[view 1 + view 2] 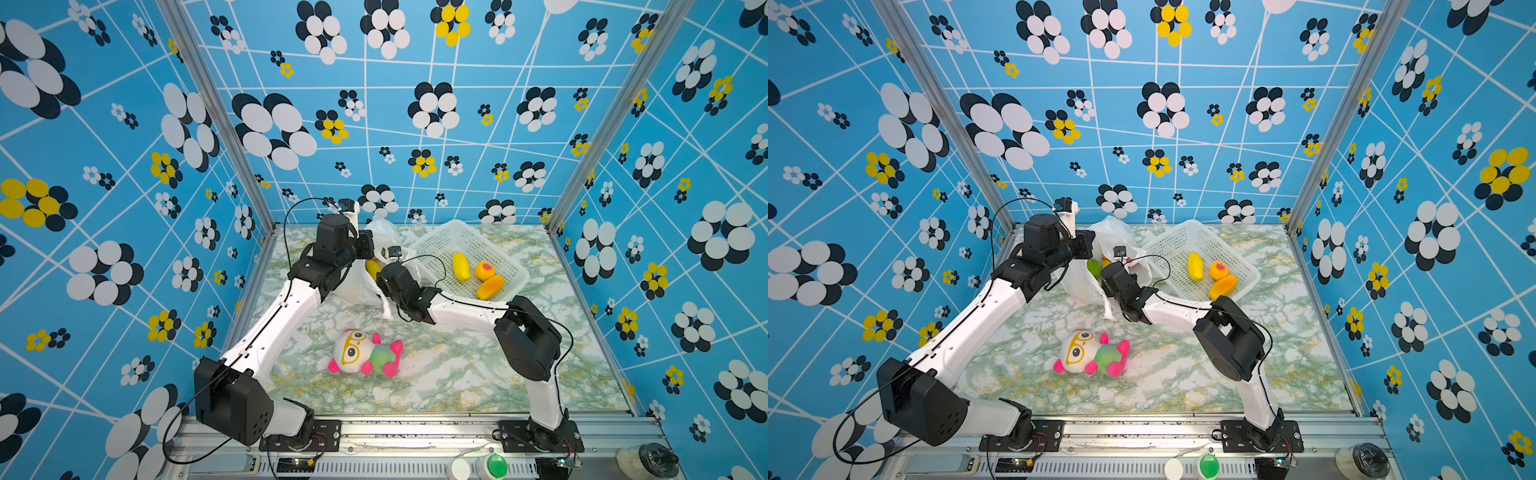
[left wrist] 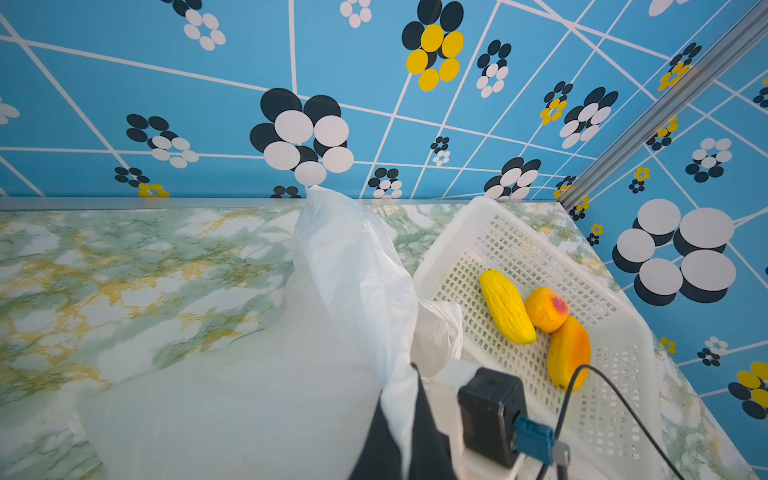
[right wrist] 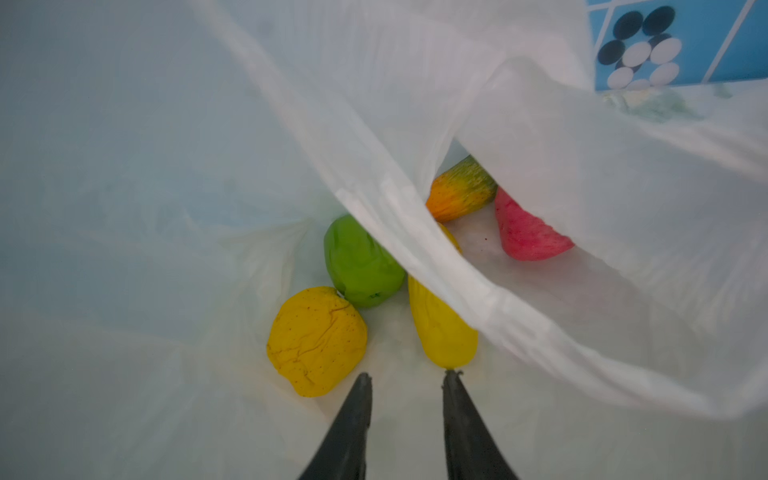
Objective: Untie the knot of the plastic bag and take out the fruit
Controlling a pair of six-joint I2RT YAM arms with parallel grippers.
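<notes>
The plastic bag (image 1: 359, 286) stands open on the table left of the basket, and its knot does not show. My left gripper (image 2: 397, 386) is shut on a fold of the bag's rim and holds it up; in a top view the left gripper (image 1: 372, 248) sits at the bag's upper left edge. My right gripper (image 3: 407, 376) is inside the bag, open, with nothing between its fingers. Fruit lies just past its tips: a wrinkled yellow one (image 3: 316, 340), a long yellow one (image 3: 440, 328), a green one (image 3: 359, 262), an orange-green one (image 3: 461, 191) and a pink-red one (image 3: 528, 232).
The white perforated basket (image 1: 440, 237) stands tilted at the back right and holds a yellow fruit (image 1: 461, 266), an orange-pink one (image 1: 484, 270) and an orange one (image 1: 490, 286). A plush doll (image 1: 365, 353) lies in front of the bag. Patterned walls enclose the table.
</notes>
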